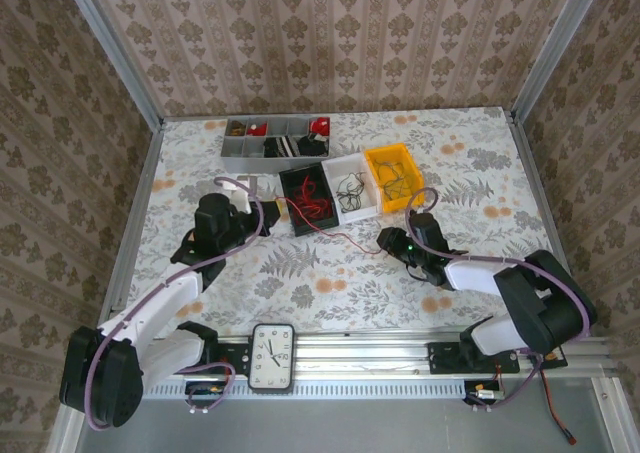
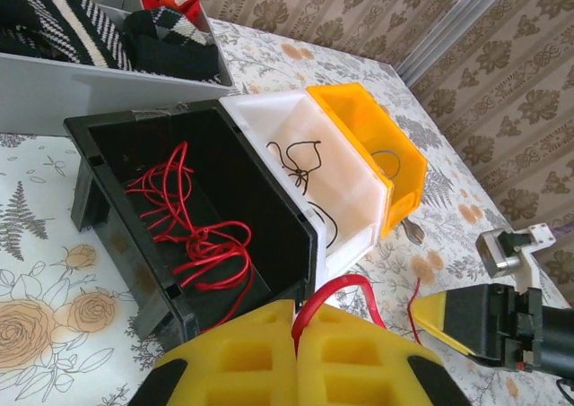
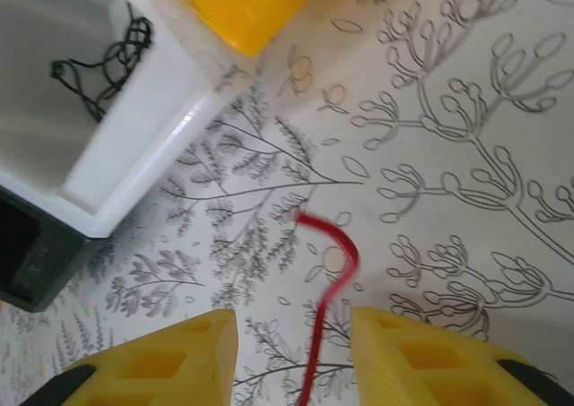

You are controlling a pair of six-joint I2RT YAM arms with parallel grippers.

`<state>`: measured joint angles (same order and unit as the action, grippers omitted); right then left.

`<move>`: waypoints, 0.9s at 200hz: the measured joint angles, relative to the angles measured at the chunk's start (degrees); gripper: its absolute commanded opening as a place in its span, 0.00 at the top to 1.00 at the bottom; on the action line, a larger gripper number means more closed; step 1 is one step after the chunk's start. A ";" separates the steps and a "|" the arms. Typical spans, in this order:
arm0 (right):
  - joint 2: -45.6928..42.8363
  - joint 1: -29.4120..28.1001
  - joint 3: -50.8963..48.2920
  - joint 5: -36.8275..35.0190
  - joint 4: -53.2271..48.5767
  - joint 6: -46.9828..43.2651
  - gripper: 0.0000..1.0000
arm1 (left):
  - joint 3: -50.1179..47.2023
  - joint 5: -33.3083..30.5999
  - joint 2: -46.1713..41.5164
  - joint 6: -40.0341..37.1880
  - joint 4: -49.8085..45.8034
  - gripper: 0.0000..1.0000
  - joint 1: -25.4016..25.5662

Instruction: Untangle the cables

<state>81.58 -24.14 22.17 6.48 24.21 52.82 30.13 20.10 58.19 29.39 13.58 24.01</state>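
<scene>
Your top external camera looks down from above and behind the arm bases, covering the whole table (image 1: pixel 330 283). Your left wrist camera sits low, close to the black bin (image 2: pixel 260 191), facing across the table. Your right wrist camera looks steeply down (very near the tabletop). Both wrist views share the white bin (image 3: pixel 134 168) and the red cable (image 2: pixel 336 280).

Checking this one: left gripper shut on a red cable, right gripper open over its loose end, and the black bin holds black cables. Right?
One slip: the black bin holds a red clump, not black cables, as the left wrist view shows. The rest stands: the left gripper is shut on the red cable, and the right gripper is open over its loose end.
</scene>
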 measured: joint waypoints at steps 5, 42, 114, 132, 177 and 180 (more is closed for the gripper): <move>0.33 0.00 0.00 0.00 0.00 0.13 0.63 | -0.04 -0.02 0.09 0.02 0.11 1.00 0.09; 1.46 0.00 0.00 0.02 -0.15 0.11 0.71 | -0.11 -0.61 0.31 0.02 0.20 1.00 0.72; 2.21 0.00 0.76 0.44 0.07 0.76 0.98 | -1.03 -0.66 0.31 0.17 0.63 1.00 1.18; 2.21 0.00 1.03 1.33 0.15 0.66 0.98 | -1.40 -1.11 0.37 0.28 0.63 1.00 1.20; 2.21 -2.16 3.13 6.38 1.57 -2.36 0.99 | -1.18 -2.86 7.06 1.07 2.67 1.00 3.43; 2.23 -2.56 3.56 6.71 1.53 -2.75 0.99 | -1.09 -3.02 7.85 1.07 2.73 1.00 3.82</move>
<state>83.81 -26.70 25.74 13.19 25.74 50.06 29.04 17.08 66.04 30.46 16.32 27.83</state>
